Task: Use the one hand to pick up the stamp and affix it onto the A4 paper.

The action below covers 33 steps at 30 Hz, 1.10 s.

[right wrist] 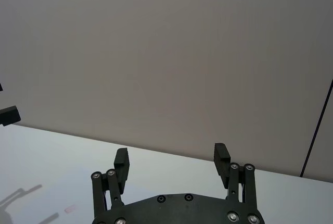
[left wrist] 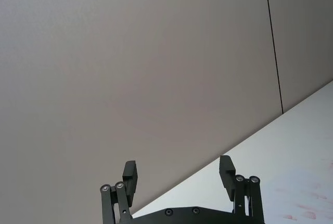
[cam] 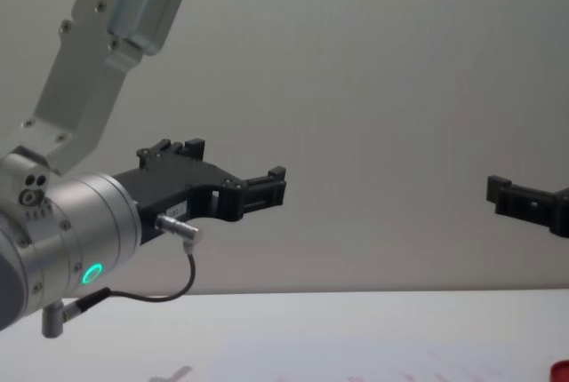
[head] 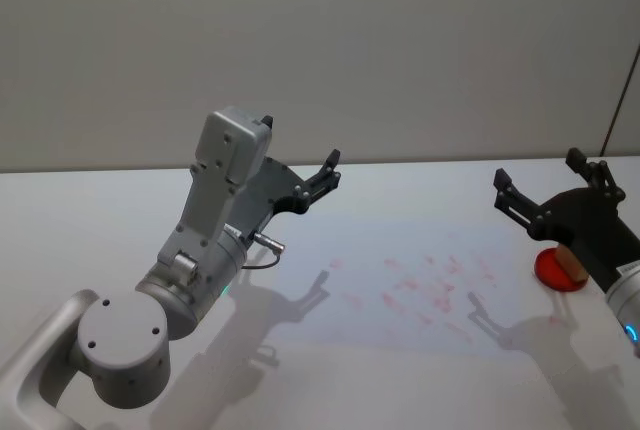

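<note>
Hovering: two hands (head: 330, 170) (head: 537, 172), one stamp (head: 571, 263)

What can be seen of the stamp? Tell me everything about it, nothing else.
The stamp is a small tan-brown, wooden-looking block. It rests on a round red pad on the white table, just right of the A4 paper. In the head view the right gripper hides part of it. That gripper's jaws are open and empty, and the chest view puts it well above the table, so only the pad seems to touch the stamp.
</note>
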{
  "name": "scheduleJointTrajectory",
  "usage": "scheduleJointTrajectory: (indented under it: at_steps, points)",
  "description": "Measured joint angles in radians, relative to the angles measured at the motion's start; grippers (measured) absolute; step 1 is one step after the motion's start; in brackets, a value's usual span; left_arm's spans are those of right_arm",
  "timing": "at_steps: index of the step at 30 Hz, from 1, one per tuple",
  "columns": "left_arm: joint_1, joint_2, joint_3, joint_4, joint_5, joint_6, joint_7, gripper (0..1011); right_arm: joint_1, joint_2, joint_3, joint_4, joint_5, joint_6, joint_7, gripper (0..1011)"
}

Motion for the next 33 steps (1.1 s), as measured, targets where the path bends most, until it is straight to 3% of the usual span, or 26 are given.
scheduleJointTrajectory:
  at_steps: [33]
  points:
    - [0.0, 0.0, 0.0, 0.0, 0.0, 0.0, 0.0, 1001, 0.008, 0.0, 0.003, 0.007, 0.004, 0.005, 0.017, 1001]
